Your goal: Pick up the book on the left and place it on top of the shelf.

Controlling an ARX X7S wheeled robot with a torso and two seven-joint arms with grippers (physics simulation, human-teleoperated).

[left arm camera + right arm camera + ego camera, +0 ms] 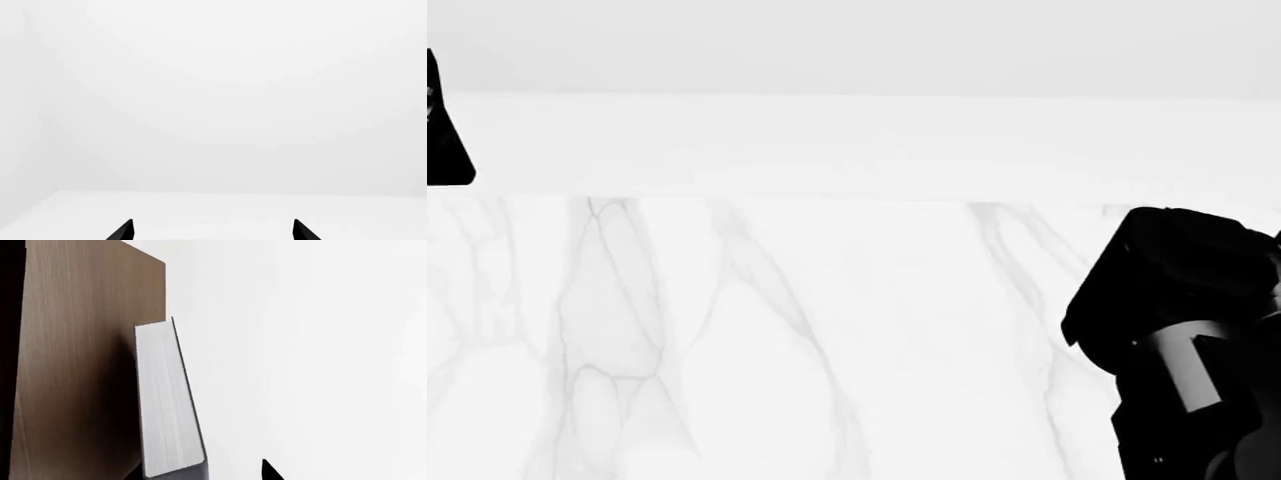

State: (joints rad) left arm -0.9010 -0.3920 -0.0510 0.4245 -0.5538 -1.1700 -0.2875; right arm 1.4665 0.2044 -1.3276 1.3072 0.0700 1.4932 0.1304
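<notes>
In the right wrist view the book [167, 405] shows white page edges and a dark cover, and it lies flat against a brown wooden panel of the shelf [80, 365]. My right gripper [200, 472] is open. One fingertip [270, 471] stands well apart from the book's cover, and the other [132, 473] is mostly hidden by the book's near end. My left gripper [213, 231] is open and empty, and faces only blank white. The head view shows neither the book nor the shelf.
The head view shows a white marble tabletop [774, 330] with its far edge across the upper part. A black piece of my left arm [443, 130] is at the left border. My right arm [1181, 340] fills the lower right corner.
</notes>
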